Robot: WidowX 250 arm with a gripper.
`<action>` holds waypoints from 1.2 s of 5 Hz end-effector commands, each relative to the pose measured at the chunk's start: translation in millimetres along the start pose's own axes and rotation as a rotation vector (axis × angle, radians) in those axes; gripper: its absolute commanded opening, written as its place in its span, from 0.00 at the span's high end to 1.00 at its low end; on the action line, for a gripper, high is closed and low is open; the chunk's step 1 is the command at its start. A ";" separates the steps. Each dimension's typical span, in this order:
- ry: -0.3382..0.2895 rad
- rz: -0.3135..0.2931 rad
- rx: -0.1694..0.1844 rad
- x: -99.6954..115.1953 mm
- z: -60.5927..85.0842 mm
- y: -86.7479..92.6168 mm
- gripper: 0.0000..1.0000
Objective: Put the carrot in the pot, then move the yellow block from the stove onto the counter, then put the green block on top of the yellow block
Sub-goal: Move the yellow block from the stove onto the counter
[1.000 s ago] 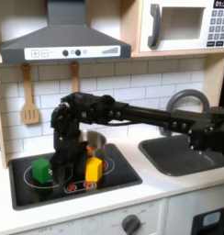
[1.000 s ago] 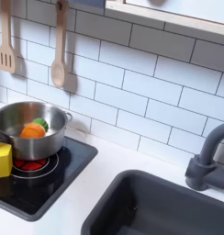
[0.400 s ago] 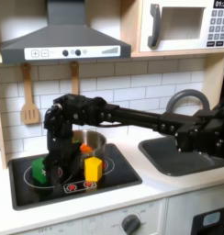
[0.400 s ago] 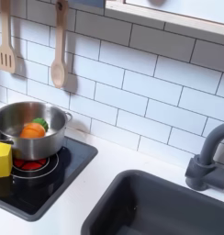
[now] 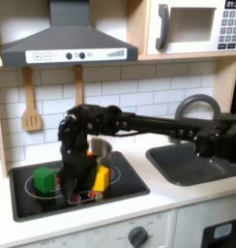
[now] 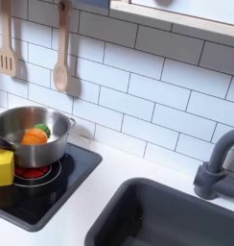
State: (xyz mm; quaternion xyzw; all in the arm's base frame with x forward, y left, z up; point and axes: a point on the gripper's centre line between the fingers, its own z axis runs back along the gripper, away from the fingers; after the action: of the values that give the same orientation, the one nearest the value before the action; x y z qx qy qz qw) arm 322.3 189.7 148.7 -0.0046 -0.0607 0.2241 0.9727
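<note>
The gripper is down low on the stove, between the green block and the yellow block, and I cannot tell how wide it is. The carrot lies in the pot.

- The carrot lies in the pot, which stands on the stove.
- In the first exterior view, the green block sits on the stove's left part, the yellow block to its right.
- In the second exterior view, the sink lies right of the stove.
</note>
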 end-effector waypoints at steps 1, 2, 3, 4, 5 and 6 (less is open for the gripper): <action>0.002 -0.010 -0.006 -8.1 -0.7 -7.7 0.00; 0.002 -0.016 -0.005 -12.2 -0.6 -10.0 0.00; 0.003 -0.029 -0.010 -15.1 -1.6 -16.6 0.00; 0.008 -0.035 -0.017 -18.1 -3.7 -20.2 0.00; -0.005 -0.033 -0.021 -19.9 0.9 -21.4 0.00; 0.011 -0.045 -0.026 -22.5 -3.4 -26.8 0.00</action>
State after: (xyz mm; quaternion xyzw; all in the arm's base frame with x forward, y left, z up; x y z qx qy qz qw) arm 313.6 157.5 145.8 -0.0145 -0.0621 0.2032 0.9770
